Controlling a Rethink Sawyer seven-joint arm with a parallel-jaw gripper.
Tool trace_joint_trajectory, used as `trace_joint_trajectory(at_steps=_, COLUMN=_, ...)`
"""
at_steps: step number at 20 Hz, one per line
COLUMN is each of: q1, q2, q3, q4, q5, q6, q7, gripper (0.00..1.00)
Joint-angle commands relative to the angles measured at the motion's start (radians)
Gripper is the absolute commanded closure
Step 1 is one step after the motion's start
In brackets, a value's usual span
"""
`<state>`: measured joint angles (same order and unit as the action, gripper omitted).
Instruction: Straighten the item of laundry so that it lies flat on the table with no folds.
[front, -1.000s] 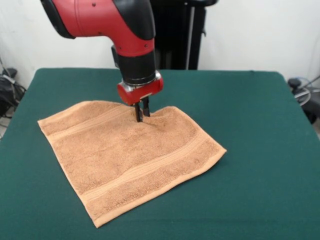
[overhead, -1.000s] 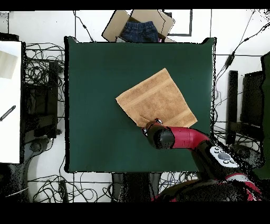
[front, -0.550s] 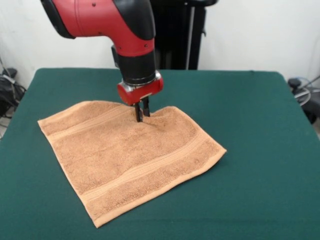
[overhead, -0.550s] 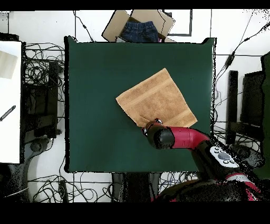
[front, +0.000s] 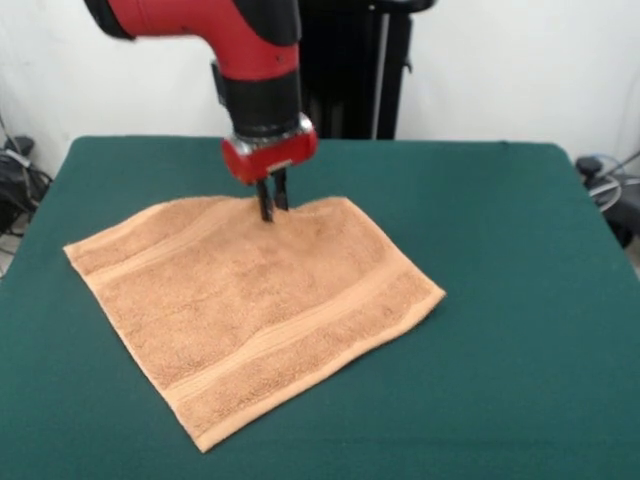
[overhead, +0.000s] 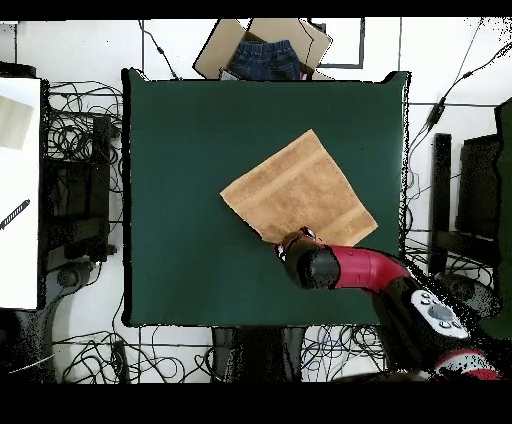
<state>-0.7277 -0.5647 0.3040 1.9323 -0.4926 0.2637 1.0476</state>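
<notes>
Nearly flat towel (front: 255, 305), far edge w/ slight pucker

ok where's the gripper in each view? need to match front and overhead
Front view: gripper hangs from the red arm in the upper left-centre, tips on the towel's far edge.
Overhead view: the arm's wrist hides the tips; the gripper sits under it, below centre, at the towel's bottom edge.
Shared landmark: that towel edge on the green table.
</notes>
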Motion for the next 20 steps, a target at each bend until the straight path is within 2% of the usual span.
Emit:
trace_joint_trajectory(at_steps=1, q1=-0.082, q2=-0.192, q3=0.078, q4=0.097, q5=0.098, q6=0.183, q7=0.082, gripper=1.0)
trace_joint_trajectory(at_steps=5, q1=-0.138, q2=-0.221, q3=0.114, q4=0.137, q5=0.113, q6=0.144, q7=0.083, gripper=1.0)
trace_joint_trajectory(at_steps=9, q1=-0.115, q2=-0.219, q3=0.078, q4=0.134, q5=0.101, q6=0.171, q7=0.083, gripper=1.0)
trace_joint_trajectory(at_steps=11, q1=-0.129, q2=-0.219, q3=0.091, q4=0.145, q5=0.098, q6=0.158, q7=0.08, gripper=1.0)
trace_joint_trajectory(at_steps=20, q1=-0.125, q2=-0.279, q3=0.089, q4=0.156, q5=0.137, q6=0.241, q7=0.078, gripper=1.0)
